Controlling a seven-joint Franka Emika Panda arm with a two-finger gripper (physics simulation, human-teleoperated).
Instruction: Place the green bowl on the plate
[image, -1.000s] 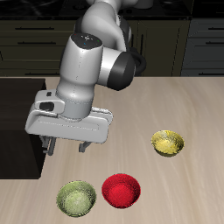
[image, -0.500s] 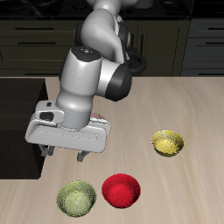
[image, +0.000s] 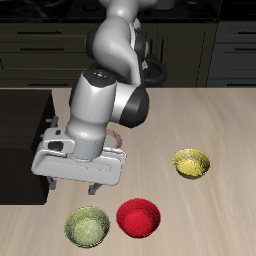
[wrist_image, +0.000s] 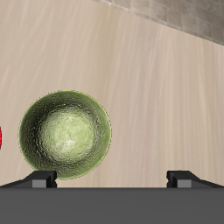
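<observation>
Looking at the exterior view, we see the claw (image: 74, 188) hanging above the tabletop (image: 200, 120), a little behind the green bowl (image: 87, 227) and not touching it. Its two fingers (image: 93, 188) point down and stand well apart, so the claw is wide open, and we see nothing between them. In the wrist view the two fingertips (wrist_image: 42, 178) also show far from each other, with bare wood and part of the green bowl between them.

The green bowl (wrist_image: 66, 135) sits upright on the tabletop near the front edge. Its olive outside and pale speckled inside are clear in the wrist view, and nothing lies in it. Just beside it, also near the front edge, stands the red bowl (image: 138, 218); the two are close, but the rims do not touch. The yellow bowl (image: 191, 163) stands farther back and well apart from both.

Of the plate we see only a small pinkish part (image: 117, 138), behind the arm's big grey body (image: 100, 115), which hides the rest. A dark block (image: 22, 140) lies on the tabletop, beside the claw.
</observation>
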